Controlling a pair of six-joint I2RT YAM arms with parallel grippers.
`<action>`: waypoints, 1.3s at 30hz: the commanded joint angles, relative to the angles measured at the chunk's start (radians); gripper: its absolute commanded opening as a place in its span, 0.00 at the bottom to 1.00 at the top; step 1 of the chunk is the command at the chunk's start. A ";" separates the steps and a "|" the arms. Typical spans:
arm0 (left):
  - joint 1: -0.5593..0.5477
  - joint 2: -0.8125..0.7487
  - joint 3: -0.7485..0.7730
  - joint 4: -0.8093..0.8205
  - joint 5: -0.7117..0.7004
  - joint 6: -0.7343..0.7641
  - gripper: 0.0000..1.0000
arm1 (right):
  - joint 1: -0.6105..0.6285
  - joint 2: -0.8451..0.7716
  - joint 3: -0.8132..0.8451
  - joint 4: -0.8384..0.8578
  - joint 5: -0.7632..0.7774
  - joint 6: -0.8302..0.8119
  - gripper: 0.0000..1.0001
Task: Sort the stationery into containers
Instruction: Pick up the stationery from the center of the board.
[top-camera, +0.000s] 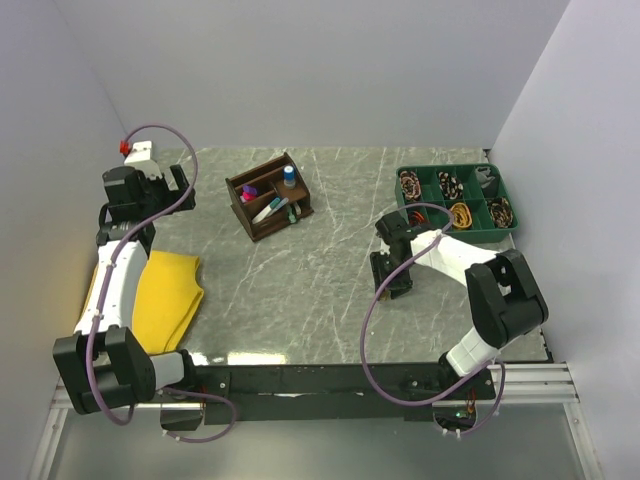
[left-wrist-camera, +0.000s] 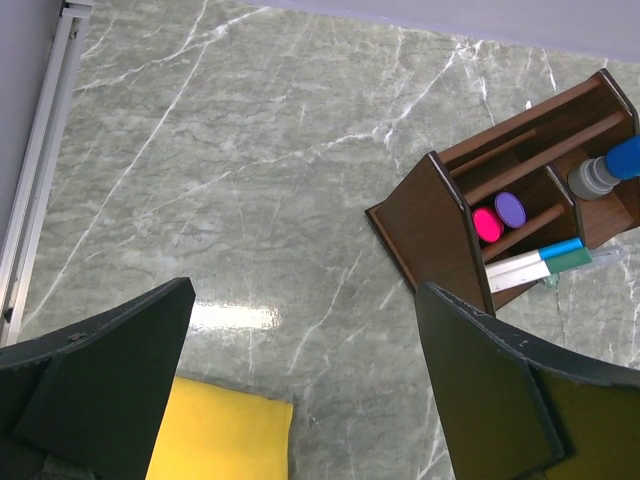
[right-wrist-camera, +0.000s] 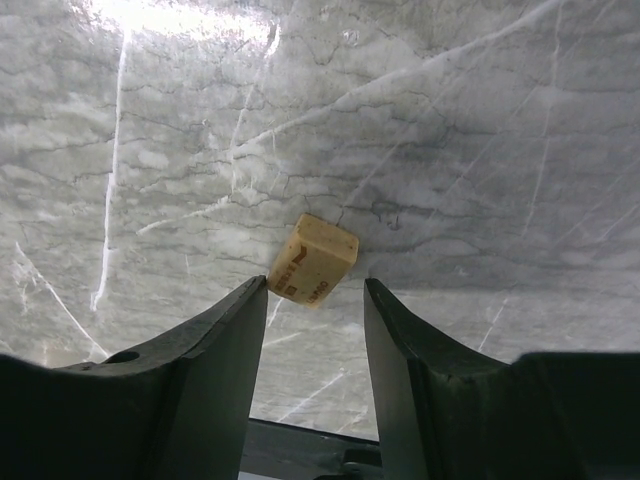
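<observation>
On the right side of the table (top-camera: 300, 290), we find the right fingers (right-wrist-camera: 215, 370) set low over the marble, standing partly apart with nothing gripped. A tan eraser (right-wrist-camera: 312, 260) lies tilted on the surface just off their tips, in line with the gap; whether it touches either tip we cannot tell. We record the left fingers (left-wrist-camera: 95, 385) spread fully wide and empty, hanging over the left rear of the table near a yellow cloth (top-camera: 170, 295). The wooden organiser (top-camera: 268, 195) stands at rear centre, well apart from both arms. Its compartments hold a pink marker (left-wrist-camera: 487, 223), a purple marker (left-wrist-camera: 511, 208), a blue-capped cylinder (left-wrist-camera: 612, 163) and two white pens (left-wrist-camera: 530, 268) lying in the front slot. A green tray (top-camera: 450, 168) sits at the right rear
</observation>
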 joint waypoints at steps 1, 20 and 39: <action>0.005 -0.045 -0.018 0.012 0.002 0.001 0.99 | -0.004 0.004 -0.019 0.022 0.011 0.026 0.50; 0.003 -0.117 -0.078 0.004 0.002 -0.002 0.99 | 0.019 0.029 0.024 0.057 0.051 0.028 0.26; 0.011 -0.086 -0.049 0.041 -0.018 0.021 0.99 | 0.128 0.292 0.555 0.198 0.063 -0.366 0.01</action>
